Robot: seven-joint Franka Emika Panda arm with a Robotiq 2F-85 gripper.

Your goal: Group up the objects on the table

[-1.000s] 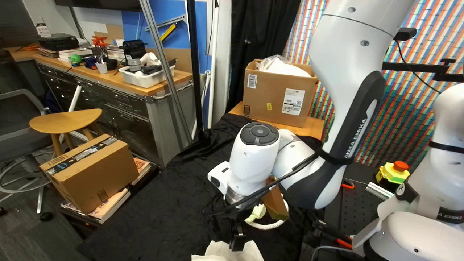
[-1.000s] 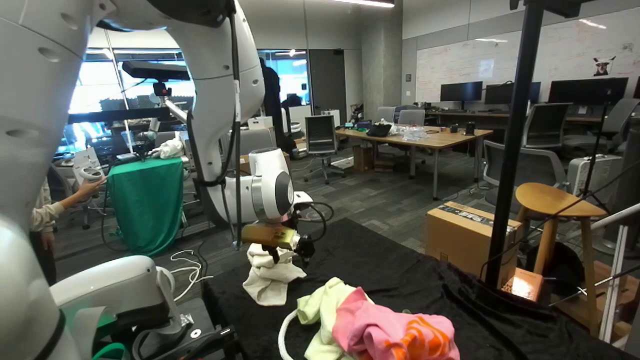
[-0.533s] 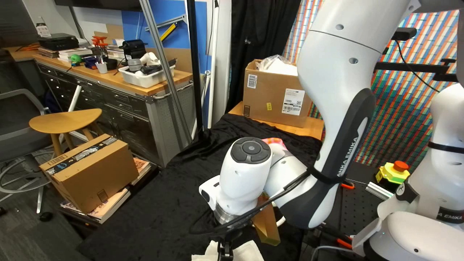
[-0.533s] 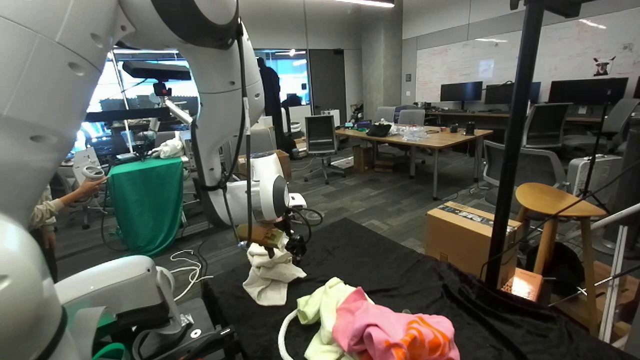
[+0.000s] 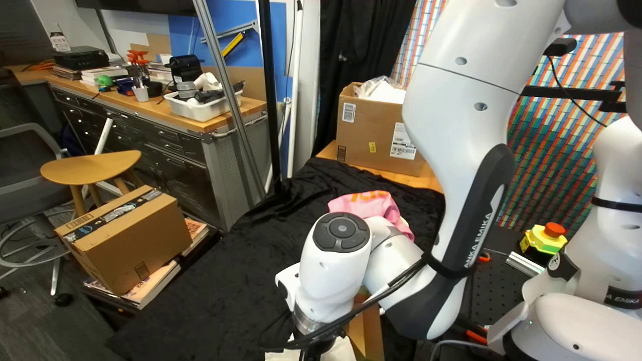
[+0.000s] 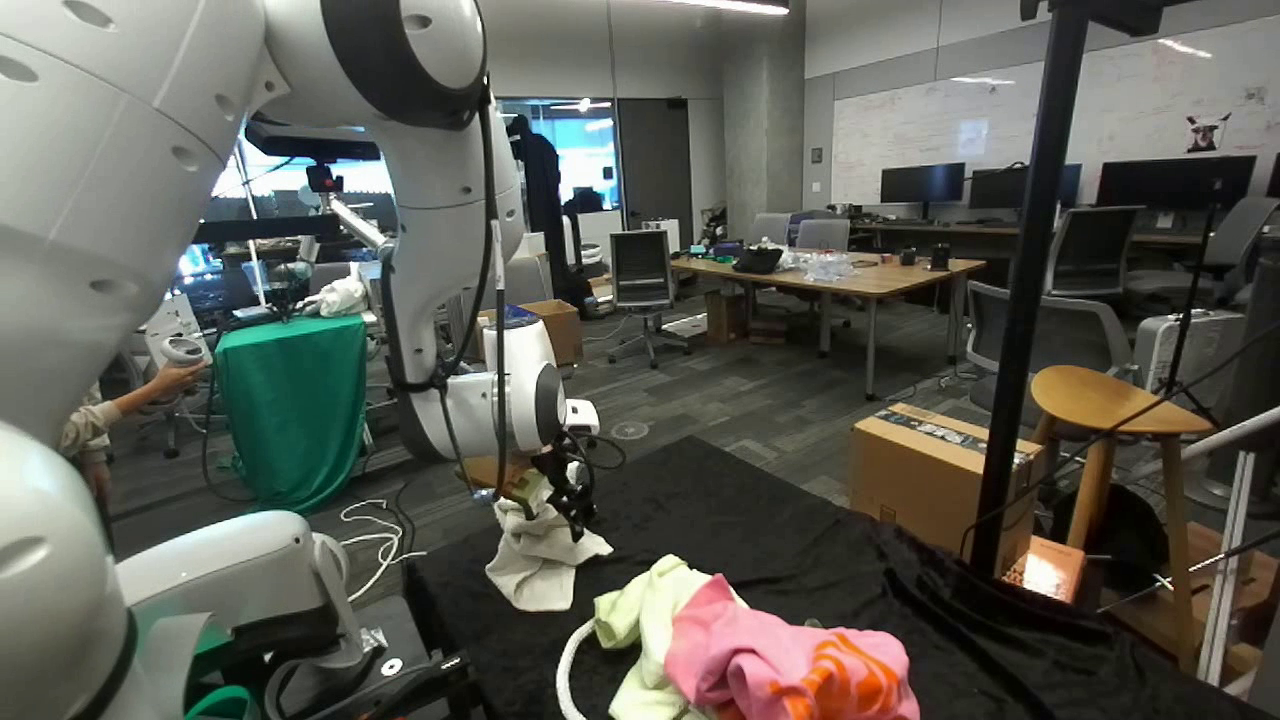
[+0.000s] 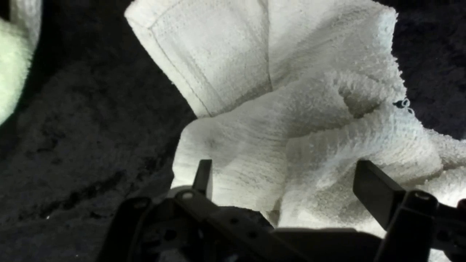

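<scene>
Claw [image 7: 282, 165], which I hold spread, spans lower centre of my wrist view, white cloth [image 7: 287, 112] filling the middle; pink cloth [image 6: 775, 655] touches pale green cloth [image 6: 652, 622], bottom centre, in an exterior view

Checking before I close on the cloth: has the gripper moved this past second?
Yes: in an exterior view, the gripper has come down toward the white cloth.

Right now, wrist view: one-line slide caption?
Rumpled white towel on black fabric, seen past the open pincer; pale green cloth at frame left.
</scene>
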